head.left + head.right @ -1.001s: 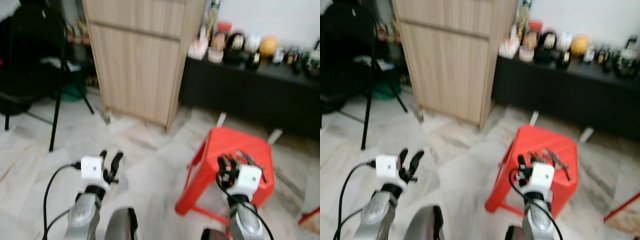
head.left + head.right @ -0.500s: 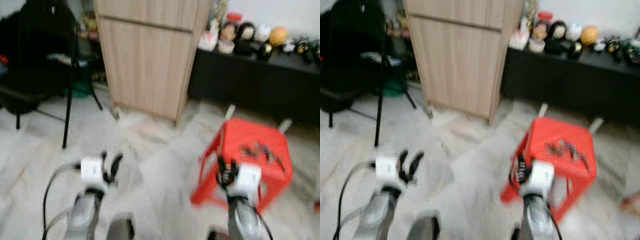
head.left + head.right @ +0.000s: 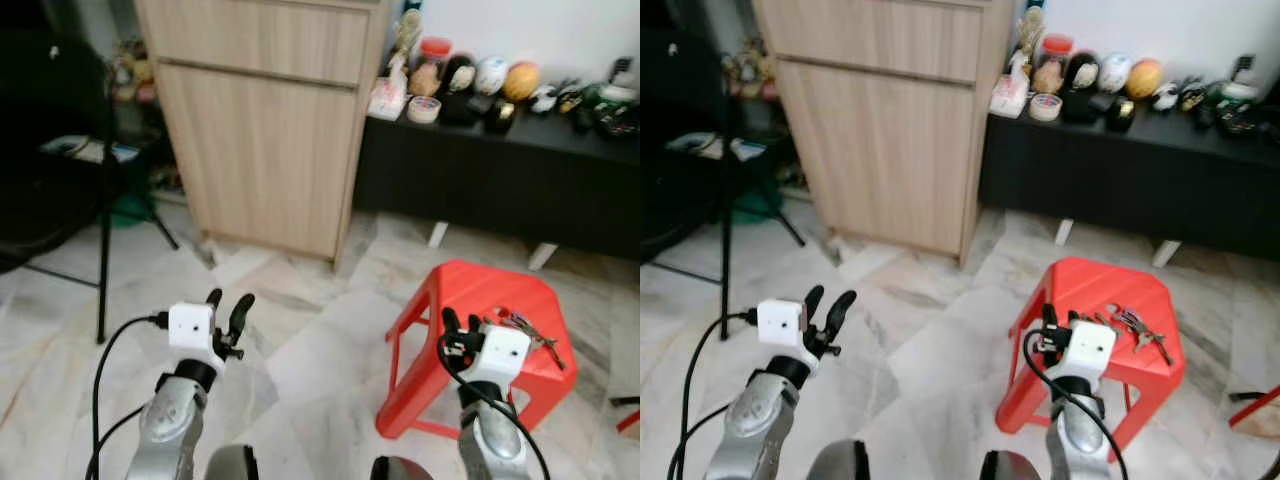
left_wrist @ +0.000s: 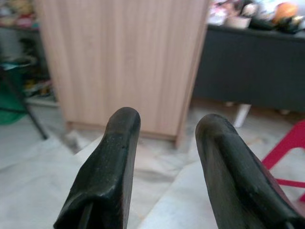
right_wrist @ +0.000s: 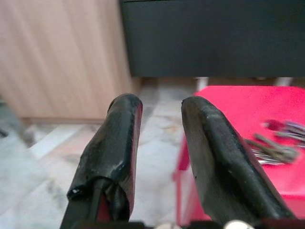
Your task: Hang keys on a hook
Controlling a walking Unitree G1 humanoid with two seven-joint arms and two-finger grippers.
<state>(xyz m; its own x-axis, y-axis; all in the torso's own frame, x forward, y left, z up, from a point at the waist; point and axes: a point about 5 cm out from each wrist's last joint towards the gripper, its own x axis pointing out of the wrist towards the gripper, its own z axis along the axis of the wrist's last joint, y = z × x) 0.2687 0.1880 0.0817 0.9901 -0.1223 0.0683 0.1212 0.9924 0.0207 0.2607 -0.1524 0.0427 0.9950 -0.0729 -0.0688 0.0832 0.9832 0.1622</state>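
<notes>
A bunch of keys [image 3: 527, 327] lies on top of a red plastic stool [image 3: 470, 300] on the floor at the right; the keys [image 5: 276, 148] also show in the right wrist view. My right gripper [image 3: 458, 326] is raised just in front of the stool's near-left side, open and holding nothing, a short way from the keys. My left gripper [image 3: 228, 305] is held up over the marble floor at the left, also open and holding nothing. Its fingers [image 4: 114, 157] point toward a wooden cabinet.
A tall wooden cabinet [image 3: 265, 120] stands ahead. To its right runs a low black sideboard [image 3: 500, 180] with jars and ornaments on top. A dark chair is at the left. The marble floor [image 3: 300, 340] between cabinet and stool is open.
The camera has shifted and the picture has sharpened. Both grippers hold about the same raised pose; the keys still lie on the stool.
</notes>
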